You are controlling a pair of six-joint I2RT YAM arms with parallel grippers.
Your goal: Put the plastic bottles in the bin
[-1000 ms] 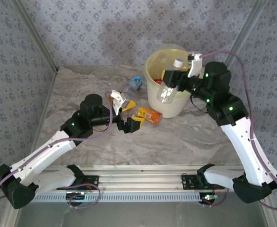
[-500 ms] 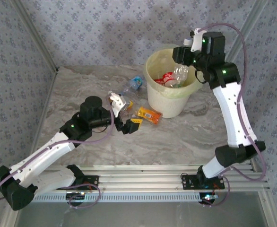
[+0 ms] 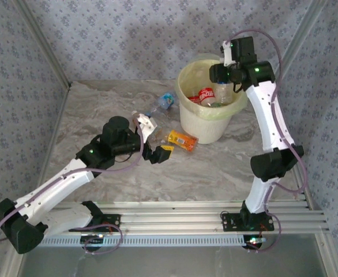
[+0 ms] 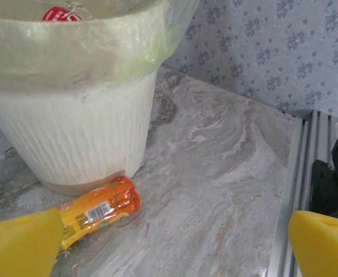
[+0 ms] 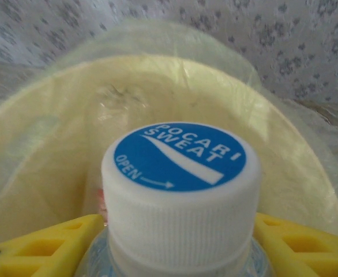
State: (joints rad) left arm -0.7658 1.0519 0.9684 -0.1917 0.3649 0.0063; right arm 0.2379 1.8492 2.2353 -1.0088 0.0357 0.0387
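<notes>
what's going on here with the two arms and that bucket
Two robot arms are clearing plastic bottles off a table into the bin. The right gripper is clamped on a white-capped bottle and holds it over the bin's opening, where a red-labelled bottle already lies. The left gripper is open, well above the table, close to an orange-labelled bottle lying by the bin's base. A clear bottle with blue on it lies left of the bin.
</notes>
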